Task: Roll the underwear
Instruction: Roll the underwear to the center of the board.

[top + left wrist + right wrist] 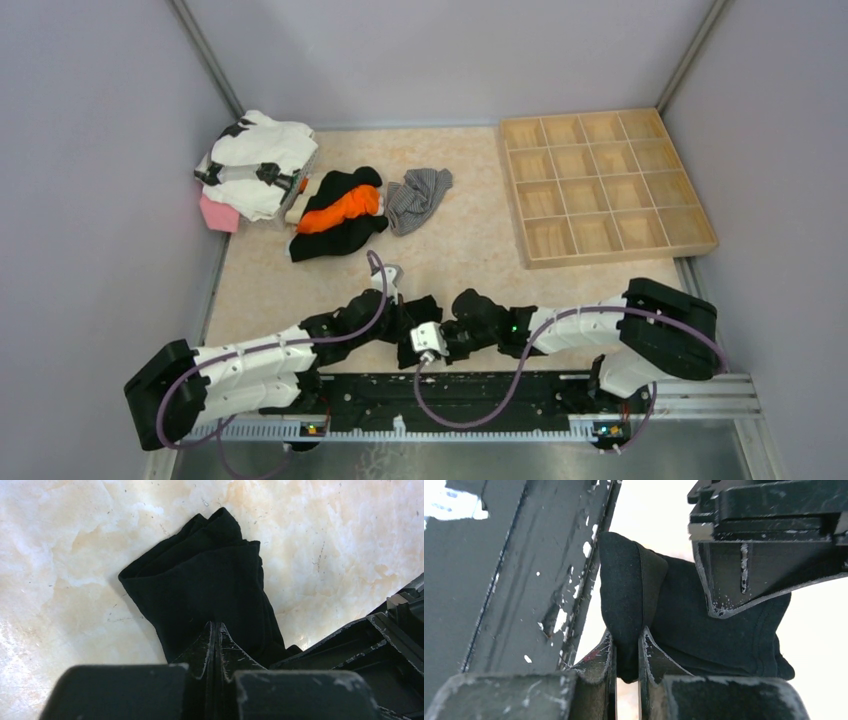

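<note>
Mid-roll, I'd say: right gripper [626, 645] pinched a fold of the black underwear [210, 585], left gripper [215, 627] sat closed over it. Next: tuck that fold over.

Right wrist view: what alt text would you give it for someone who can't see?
The right claw pinches a folded edge of the black underwear, seen close up from just behind it. The left claw hangs at the upper right over the same cloth, with a scuffed dark rail on the left.
</note>
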Tool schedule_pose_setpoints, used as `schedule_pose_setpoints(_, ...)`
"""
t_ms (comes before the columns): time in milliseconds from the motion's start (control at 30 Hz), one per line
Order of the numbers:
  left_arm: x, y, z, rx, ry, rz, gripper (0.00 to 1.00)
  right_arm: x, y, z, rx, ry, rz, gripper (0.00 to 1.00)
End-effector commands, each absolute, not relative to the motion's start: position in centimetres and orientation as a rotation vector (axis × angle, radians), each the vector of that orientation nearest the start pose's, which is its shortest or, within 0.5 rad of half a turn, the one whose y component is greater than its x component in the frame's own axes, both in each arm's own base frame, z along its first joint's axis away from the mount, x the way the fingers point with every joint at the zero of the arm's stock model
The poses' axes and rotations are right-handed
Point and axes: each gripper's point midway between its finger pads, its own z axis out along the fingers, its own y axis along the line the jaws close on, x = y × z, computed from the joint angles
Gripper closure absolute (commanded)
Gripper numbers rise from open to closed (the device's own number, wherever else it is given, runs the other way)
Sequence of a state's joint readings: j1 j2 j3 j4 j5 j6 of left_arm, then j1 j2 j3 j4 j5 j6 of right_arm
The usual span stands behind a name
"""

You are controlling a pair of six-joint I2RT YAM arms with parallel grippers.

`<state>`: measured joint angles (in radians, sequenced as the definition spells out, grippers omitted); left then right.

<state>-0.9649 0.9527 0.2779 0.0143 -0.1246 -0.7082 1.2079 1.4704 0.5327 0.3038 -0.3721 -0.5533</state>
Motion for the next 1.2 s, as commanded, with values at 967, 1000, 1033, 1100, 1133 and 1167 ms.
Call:
schedule_pose_setpoints(967, 14.9, -22.2, 4.1, 0.222, 2.317, -0.746, 1.00, 10.7, 35.0, 1.5, -1.139, 2.198, 1.164, 1.00)
schedule_pose_setpoints(1000, 15.0, -22.2, 4.1, 0.217, 2.316, -0.747, 1.00, 10.7, 34.9, 1.3, -1.133, 2.208, 1.157, 1.00)
schedule_pose_setpoints(1033, 15.0, -22.2, 4.1, 0.216, 2.315, -0.746, 1.00, 10.7, 34.8, 1.2, -1.127, 2.220, 1.151, 1.00)
schedule_pose_setpoints(1100, 15.1, -22.1, 4.1, 0.207, 2.313, -0.741, 1.00, 10.6, 34.6, 1.1, -1.122, 2.230, 1.153, 1.00)
schedule_pose_setpoints(1133, 15.2, -22.1, 4.2, 0.200, 2.310, -0.741, 1.00, 10.5, 34.5, 1.2, -1.119, 2.231, 1.158, 1.00)
schedule_pose_setpoints(1167, 15.2, -21.9, 4.0, 0.194, 2.319, -0.727, 1.00, 10.5, 34.4, 1.1, -1.115, 2.236, 1.159, 1.00)
